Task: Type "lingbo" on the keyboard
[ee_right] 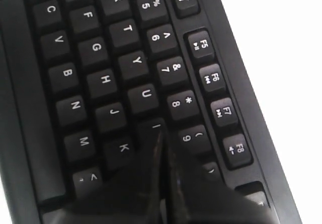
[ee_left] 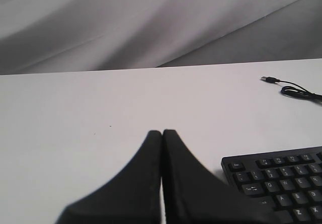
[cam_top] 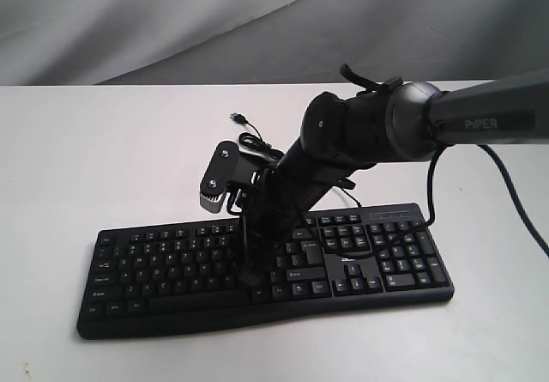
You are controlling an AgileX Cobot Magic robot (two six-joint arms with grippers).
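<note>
The wide black keyboard (cam_top: 171, 262) lies across the front of the white table (cam_top: 86, 159). My right gripper (cam_top: 256, 286) reaches down over its middle, fingers shut with nothing between them. In the right wrist view the shut gripper (ee_right: 162, 134) has its tips at the I key (ee_right: 151, 126), between U and 9; I cannot tell whether the key is pressed down. My left gripper (ee_left: 162, 132) is shut and empty over bare table, just off the keyboard's Esc corner (ee_left: 282, 183). It does not show in the exterior view.
The keyboard's thin black USB cable (cam_top: 250, 139) lies loose on the table behind it, plug end free (ee_left: 269, 79). The right arm (cam_top: 480, 120) stretches in from the right above the number pad. A grey cloth backdrop hangs behind the table.
</note>
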